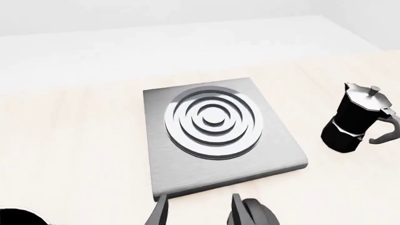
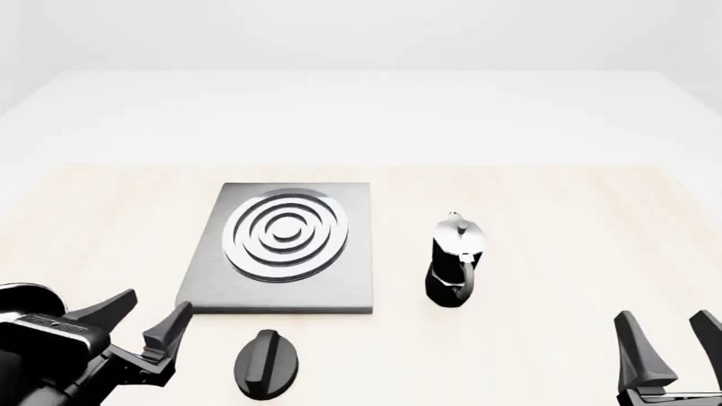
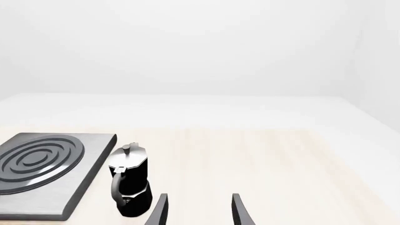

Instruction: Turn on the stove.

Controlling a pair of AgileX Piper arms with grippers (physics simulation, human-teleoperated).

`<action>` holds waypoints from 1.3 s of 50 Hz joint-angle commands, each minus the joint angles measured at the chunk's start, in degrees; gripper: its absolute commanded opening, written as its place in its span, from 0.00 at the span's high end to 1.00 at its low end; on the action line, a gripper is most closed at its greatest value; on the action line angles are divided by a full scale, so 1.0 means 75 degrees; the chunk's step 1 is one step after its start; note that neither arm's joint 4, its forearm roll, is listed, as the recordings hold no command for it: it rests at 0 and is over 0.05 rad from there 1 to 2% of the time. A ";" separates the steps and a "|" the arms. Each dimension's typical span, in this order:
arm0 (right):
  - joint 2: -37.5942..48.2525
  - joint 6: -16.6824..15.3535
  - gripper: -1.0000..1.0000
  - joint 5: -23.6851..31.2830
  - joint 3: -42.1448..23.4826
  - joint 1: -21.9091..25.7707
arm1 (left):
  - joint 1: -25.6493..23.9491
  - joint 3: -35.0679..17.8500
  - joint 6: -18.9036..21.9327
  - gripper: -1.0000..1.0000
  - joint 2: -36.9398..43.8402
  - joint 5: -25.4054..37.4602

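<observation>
The stove [image 2: 287,245] is a flat grey metal slab with concentric burner rings, lying left of centre on the table; it also shows in the left wrist view [image 1: 216,136] and at the edge of the right wrist view [image 3: 44,166]. Its black round knob [image 2: 266,364] with a raised ridge lies apart, just in front of the slab, and peeks in beside a fingertip [image 1: 256,213]. My left gripper [image 2: 144,326] hovers open to the left of the knob, touching nothing. My right gripper [image 2: 665,342] stands open at the near right, far from the stove.
A small black-and-silver moka pot [image 2: 455,258] stands upright just right of the stove, also seen as a moka pot [image 1: 356,119] in the left wrist view and moka pot [image 3: 129,185] in the right wrist view. The light wooden table [image 2: 564,211] stretches back to a white wall.
</observation>
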 commanded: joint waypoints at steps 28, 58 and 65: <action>0.0060 0.0117 0.00 -0.0062 0.0006 0.0043 | -0.2408 -0.0710 -0.3173 0.00 0.5791 -0.2648; 0.0065 0.0187 0.00 -0.0084 0.0005 0.0048 | -0.2216 -0.0576 -0.3325 0.00 0.7842 -0.4125; 0.0041 0.0197 0.00 -0.0062 0.0007 0.0050 | -0.2301 -0.0642 -0.3415 0.00 0.8113 -0.4255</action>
